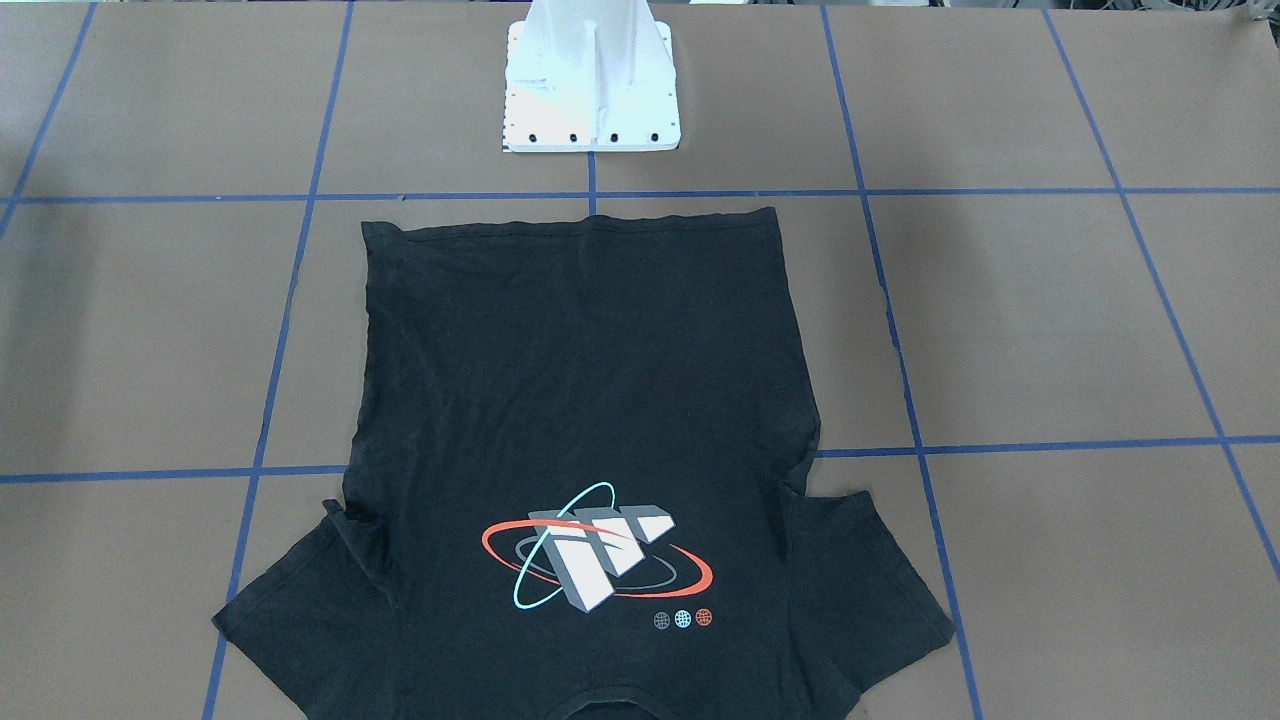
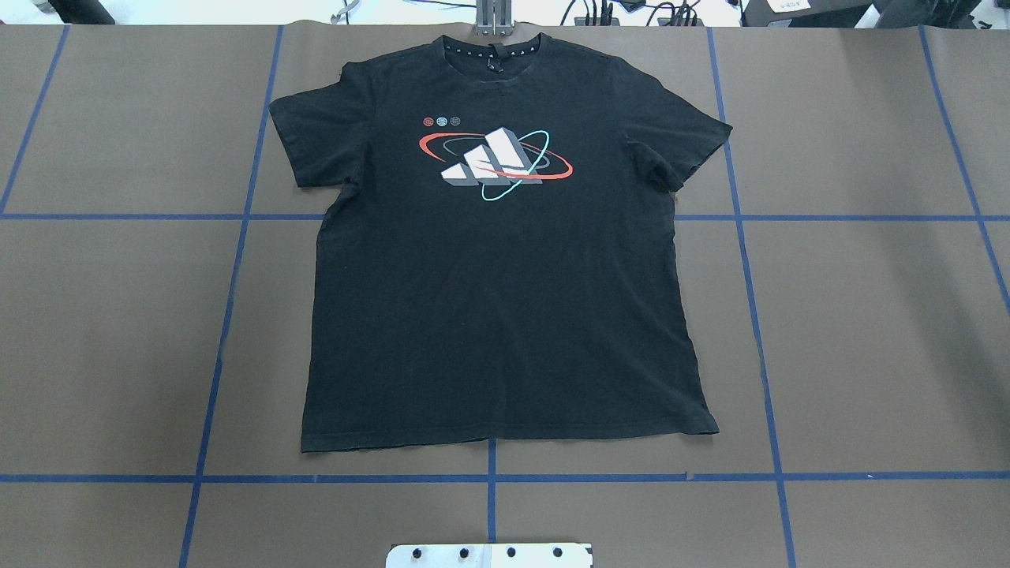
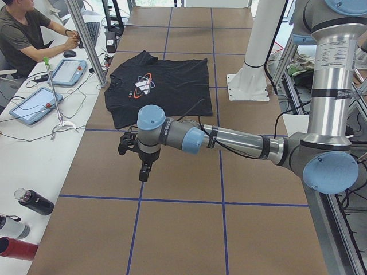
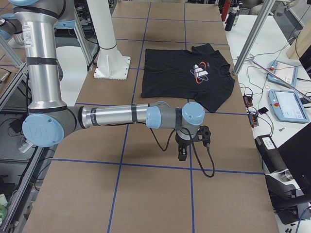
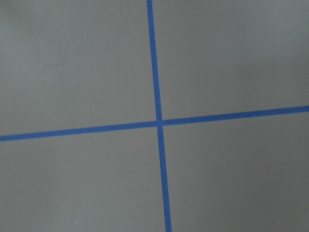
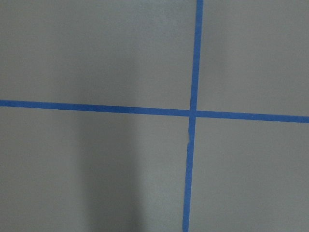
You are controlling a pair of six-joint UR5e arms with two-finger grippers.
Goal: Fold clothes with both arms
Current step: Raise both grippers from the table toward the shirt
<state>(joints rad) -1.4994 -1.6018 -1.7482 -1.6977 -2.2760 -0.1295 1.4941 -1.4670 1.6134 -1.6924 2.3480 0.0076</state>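
The black T-shirt lies flat and spread out, print side up, with the grey-white blocks ringed in orange-red and cyan on its chest. It also shows in the front view. Neither arm shows in the overhead or front views. In the exterior left view my left gripper hangs over bare table, off the shirt's sleeve side. In the exterior right view my right gripper hangs over bare table, off the shirt's other side. I cannot tell whether either is open. Both wrist views show only table.
The brown table is marked with blue tape lines. The white pedestal base stands just behind the shirt's hem. A side desk with tablets, bottles and a seated operator runs along the far table edge.
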